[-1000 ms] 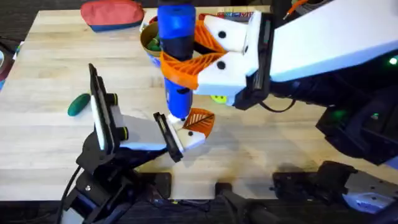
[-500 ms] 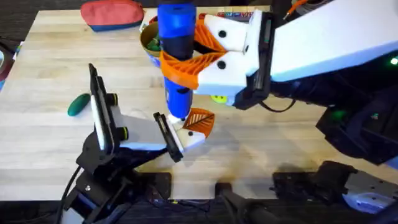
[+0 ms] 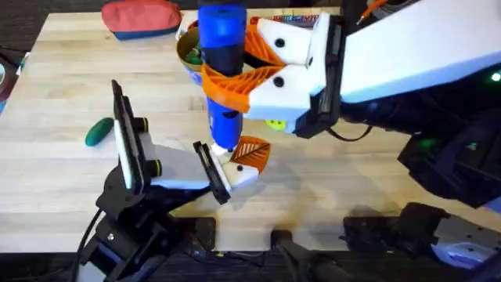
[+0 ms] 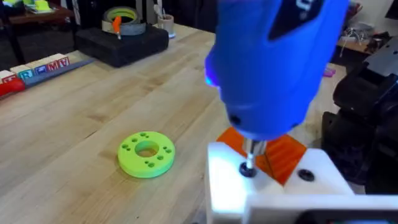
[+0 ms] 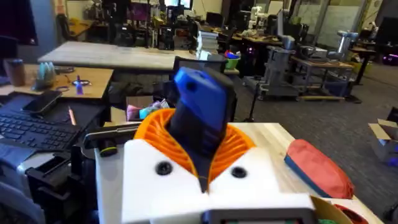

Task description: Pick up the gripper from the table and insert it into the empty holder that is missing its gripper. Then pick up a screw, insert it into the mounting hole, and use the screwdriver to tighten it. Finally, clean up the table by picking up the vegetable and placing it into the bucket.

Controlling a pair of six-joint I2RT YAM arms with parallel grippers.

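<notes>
Right gripper (image 3: 239,74) fingers clamp screwdriver (image 3: 222,55) upright, bit on screw (image 4: 247,168) in holder (image 3: 235,171). Holder is part of left gripper (image 3: 215,174). Vegetable (image 3: 99,131) well left of holder on counter (image 3: 63,86).

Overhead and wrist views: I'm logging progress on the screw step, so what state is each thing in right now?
Screwdriver: upright, held in the right claw, bit on the screw.
Screw: seated in the holder's mounting hole, under the bit.
Holder: part of the left claw, orange gripper fitted at its tip.
Vegetable: lying on the table, not yet in the bucket.
Bucket: upright, partly hidden behind the screwdriver.
</notes>
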